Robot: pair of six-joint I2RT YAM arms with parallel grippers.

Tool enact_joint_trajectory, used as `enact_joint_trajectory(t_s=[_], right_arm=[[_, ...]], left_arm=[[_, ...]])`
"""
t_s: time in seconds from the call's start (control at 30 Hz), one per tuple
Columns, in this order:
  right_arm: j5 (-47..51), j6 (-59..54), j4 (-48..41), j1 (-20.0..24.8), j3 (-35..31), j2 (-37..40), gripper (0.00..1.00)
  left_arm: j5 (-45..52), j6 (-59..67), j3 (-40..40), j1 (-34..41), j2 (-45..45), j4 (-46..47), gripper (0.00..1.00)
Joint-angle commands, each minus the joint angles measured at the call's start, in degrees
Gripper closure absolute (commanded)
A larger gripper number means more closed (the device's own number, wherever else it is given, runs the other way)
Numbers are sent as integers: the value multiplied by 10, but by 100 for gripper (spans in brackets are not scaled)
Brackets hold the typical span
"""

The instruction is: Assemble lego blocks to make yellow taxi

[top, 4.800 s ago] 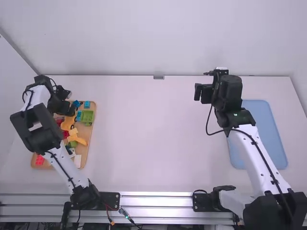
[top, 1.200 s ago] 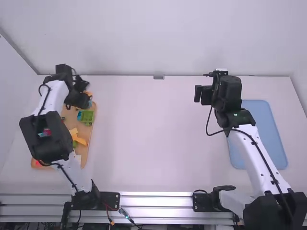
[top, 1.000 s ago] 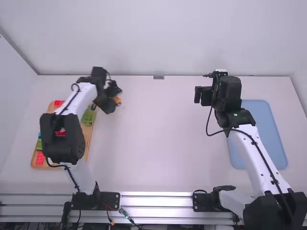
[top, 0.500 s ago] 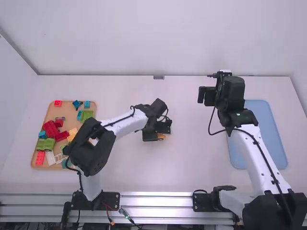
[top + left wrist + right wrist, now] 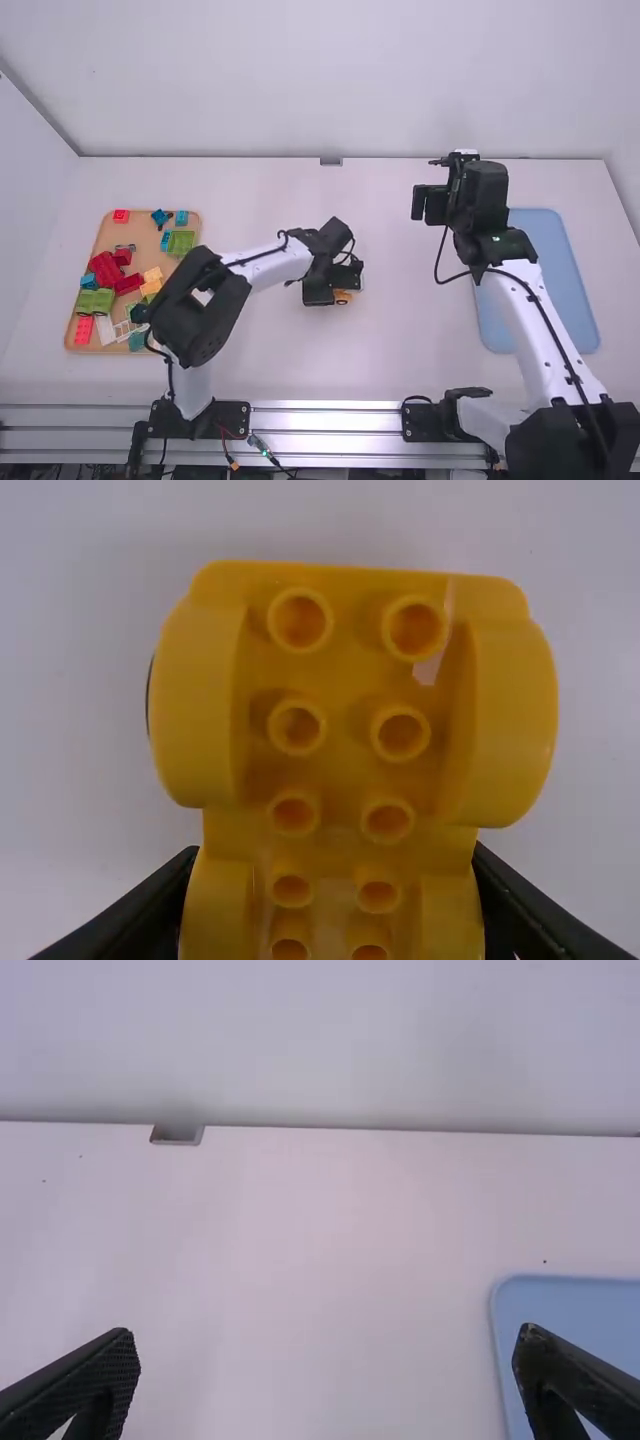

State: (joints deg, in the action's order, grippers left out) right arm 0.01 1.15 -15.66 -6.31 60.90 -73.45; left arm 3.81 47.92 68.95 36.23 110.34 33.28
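Near the middle of the table, my left gripper [image 5: 340, 286] holds a yellow-orange car-body block [image 5: 343, 297]. In the left wrist view, the studded yellow block [image 5: 345, 730], with rounded wheel arches, sits between the fingertips of my left gripper [image 5: 335, 900], which is shut on it. Above the right part of the table, left of the blue tray, my right gripper [image 5: 432, 202] holds nothing; its fingers are wide apart in the right wrist view, where the gripper [image 5: 327, 1355] is open. Other yellow blocks [image 5: 152, 280] lie on the wooden tray.
The wooden tray [image 5: 187, 285] at the left bears red, green, blue and white pieces, among them a red block [image 5: 105, 269] and a green block [image 5: 95, 301]. A blue tray [image 5: 560, 290] lies at the right, beside the right arm.
Over the last few seconds the left arm has swung right from the wooden tray to mid-table, carrying the yellow block. The right gripper has shifted only slightly to the right.
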Motion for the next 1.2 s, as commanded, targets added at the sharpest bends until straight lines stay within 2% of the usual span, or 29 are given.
enact_joint_trajectory(t_s=[0.0,0.27,0.3,0.4,0.43,0.47,0.7,0.97,1.17], right_arm=[[0,-1,0,-1,21,-3,1],[-1,-1,0,0,21,-3,1],[-2,-1,0,-1,21,-3,1],[-1,-1,0,0,21,-3,1],[-1,-1,0,0,21,-3,1],[-1,-1,0,-1,21,-3,1],[-1,-1,0,-1,21,-3,1],[-1,-1,2,-1,21,-3,1],[-1,-1,2,-1,21,-3,1]], left_arm=[[-3,-8,-9,-2,12,6,67],[1,-10,-25,-2,12,-11,60],[-3,-10,-28,-2,12,-14,56],[-4,-10,-33,-2,12,-12,24],[-4,-10,-33,-2,12,-12,21],[-2,-10,-33,-2,12,-12,1],[-4,-9,1,-3,11,18,1],[-18,16,83,-28,-29,108,1],[-65,21,82,-135,-107,143,1]])
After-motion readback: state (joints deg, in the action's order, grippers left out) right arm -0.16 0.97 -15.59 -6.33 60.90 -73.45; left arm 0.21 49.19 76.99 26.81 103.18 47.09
